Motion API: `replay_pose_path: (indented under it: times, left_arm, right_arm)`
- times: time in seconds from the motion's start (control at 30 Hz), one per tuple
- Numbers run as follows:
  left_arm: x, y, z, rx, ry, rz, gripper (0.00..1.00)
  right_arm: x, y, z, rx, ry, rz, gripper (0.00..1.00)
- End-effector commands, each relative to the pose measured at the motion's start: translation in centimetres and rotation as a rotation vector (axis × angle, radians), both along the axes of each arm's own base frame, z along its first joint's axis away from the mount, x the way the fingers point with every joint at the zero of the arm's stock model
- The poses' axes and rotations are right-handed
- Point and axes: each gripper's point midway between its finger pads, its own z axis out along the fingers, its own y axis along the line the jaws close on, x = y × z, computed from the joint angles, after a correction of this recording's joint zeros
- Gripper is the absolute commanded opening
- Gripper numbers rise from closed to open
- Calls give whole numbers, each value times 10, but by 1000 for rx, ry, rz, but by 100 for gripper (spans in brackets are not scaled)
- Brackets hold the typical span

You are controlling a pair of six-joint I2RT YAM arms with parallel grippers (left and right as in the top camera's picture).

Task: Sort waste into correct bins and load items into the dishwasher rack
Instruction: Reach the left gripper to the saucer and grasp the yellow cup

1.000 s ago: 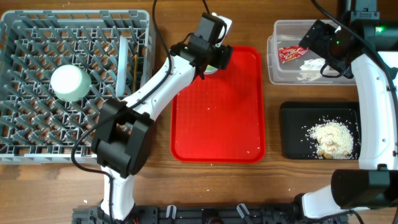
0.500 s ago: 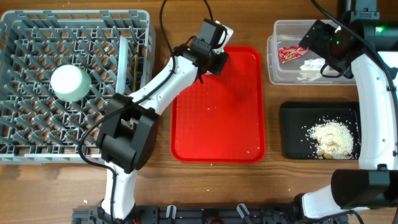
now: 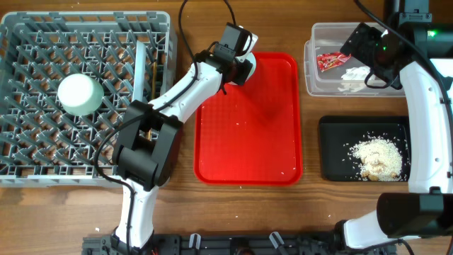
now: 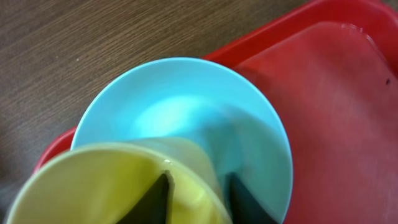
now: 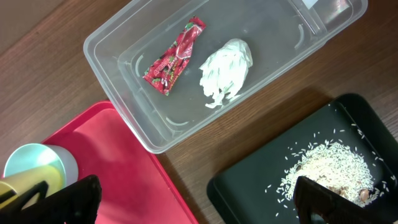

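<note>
My left gripper point(image 3: 241, 69) is at the far edge of the red tray point(image 3: 248, 134). In the left wrist view its jaws point(image 4: 199, 186) straddle the wall of the yellow cup point(image 4: 93, 180), one finger inside and one outside, closing on it. The cup stands in a pale blue bowl point(image 4: 186, 106). My right gripper point(image 5: 196, 205) hangs open and empty above the clear tub point(image 3: 315, 78). The red wrapper point(image 5: 174, 56) and white scrap point(image 5: 225, 71) lie in the tub. Beige food point(image 3: 376, 157) lies on the black tray.
The grey dishwasher rack point(image 3: 42, 152) fills the left side. It holds an upturned pale bowl point(image 3: 79, 94), a plate on edge point(image 3: 139, 67) and a thin wooden stick point(image 3: 151, 78). A few crumbs dot the red tray.
The left jaws are closing onto the yellow cup's wall, and the left wrist has shifted slightly down toward the tray. The right arm has not moved.
</note>
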Motion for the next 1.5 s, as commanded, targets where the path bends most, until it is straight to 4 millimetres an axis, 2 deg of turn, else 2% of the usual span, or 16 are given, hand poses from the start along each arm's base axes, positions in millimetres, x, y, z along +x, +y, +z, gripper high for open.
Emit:
replay_pose_path:
  times: [0.0,0.03,0.23,0.33,0.4,0.5,0.6,0.73,0.87,0.93,1.0,1.1,1.17,1.2,1.3,1.47]
  left_arm:
    - [1,1,-3,11,0,2,9]
    - [1,2,-3,13,2,2,4]
    - [7,17,0,114,-53,69,4]
    - [5,12,6,149,-85,70,4]
    - [3,4,13,166,-117,70,4]
    - [5,5,28,250,-206,115,4]
    - [1,3,45,344,-270,78,4]
    - [1,8,92,359,-373,129,4]
    - [4,24,163,262,-483,194,4]
    - [1,41,215,168,-555,229,4]
    - [-3,53,247,96,-588,240,4]
    - [-11,103,310,-116,-645,360,4]
    - [-14,132,330,-229,-645,410,4]
    - [-16,161,340,-323,-617,434,4]
    - [-18,215,339,-437,-547,501,4]
    - [-23,303,317,-641,-389,626,4]
  right_arm:
    - [1,-2,7,-20,-16,11,100]
    - [1,-2,7,-20,-16,11,100]
    - [1,-2,7,-20,-16,11,100]
    - [1,-2,7,-21,-16,11,100]
    - [1,-2,7,-20,-16,11,99]
    - [1,-2,7,-20,-16,11,100]
    - [1,-2,7,-20,-16,11,100]
    - [1,-2,7,-20,-16,11,100]
    - [1,-2,7,-20,-16,11,100]
    - [1,-2,7,-20,-16,11,100]
    - [1,-2,7,-20,-16,11,100]
    - [1,-2,7,-20,-16,11,100]
    - [1,-2,7,-21,-16,11,100]
    - [1,-2,7,-20,-16,11,100]
    - [1,-2,7,-20,-16,11,100]
    - [1,-2,7,-20,-16,11,100]
